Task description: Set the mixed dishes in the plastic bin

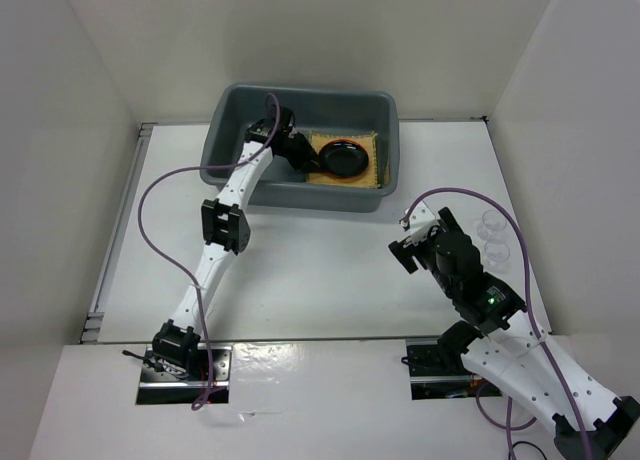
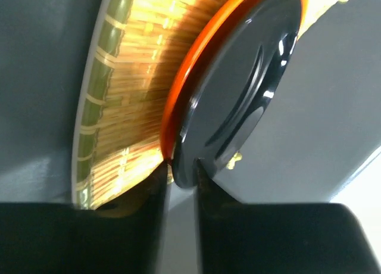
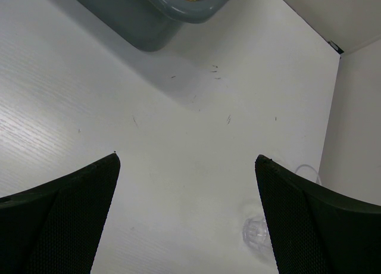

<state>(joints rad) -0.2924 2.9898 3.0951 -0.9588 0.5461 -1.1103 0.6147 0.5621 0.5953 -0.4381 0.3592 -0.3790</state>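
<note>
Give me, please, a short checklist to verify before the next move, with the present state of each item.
1. Mat lies inside the bin: ok.
2. Orange plate sits on the mat, black plate on top of it: ok.
3. Left gripper is free of the black plate: cannot tell; it straddles the plate's rim.
4. Right gripper is open and empty: ok.
5. Glass cup is in the bin: not ok; it stands on the table near the right gripper.
</note>
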